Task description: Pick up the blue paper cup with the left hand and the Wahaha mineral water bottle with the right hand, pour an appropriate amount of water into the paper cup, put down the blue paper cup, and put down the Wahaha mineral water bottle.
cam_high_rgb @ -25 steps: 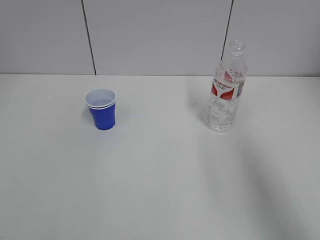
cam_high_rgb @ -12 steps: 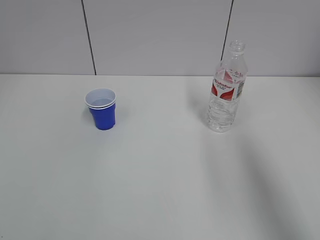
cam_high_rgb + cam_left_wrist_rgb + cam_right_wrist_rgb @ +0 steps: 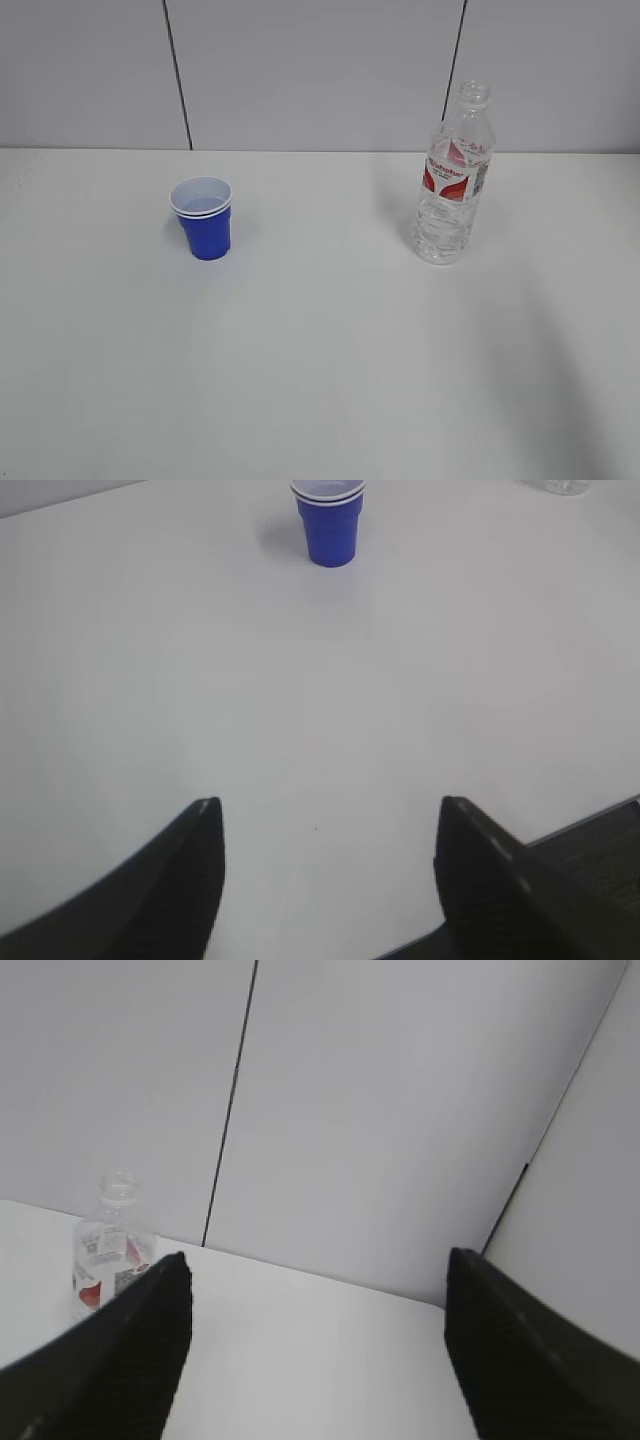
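The blue paper cup (image 3: pixel 205 222) stands upright on the white table at the left; it also shows in the left wrist view (image 3: pixel 329 520), far ahead of my left gripper (image 3: pixel 330 815), which is open and empty. The Wahaha mineral water bottle (image 3: pixel 455 180) stands upright and capless at the right; it also shows in the right wrist view (image 3: pixel 108 1250), far off to the left of my right gripper (image 3: pixel 315 1260), which is open and empty. Neither gripper shows in the exterior view.
A grey panelled wall (image 3: pixel 320 70) rises behind the table. In the right wrist view a side wall (image 3: pixel 590 1220) meets it at the right. The table's near edge (image 3: pixel 590 818) shows in the left wrist view.
The cup and bottle have not moved. The faint shadow on the table at the right has shifted slightly.
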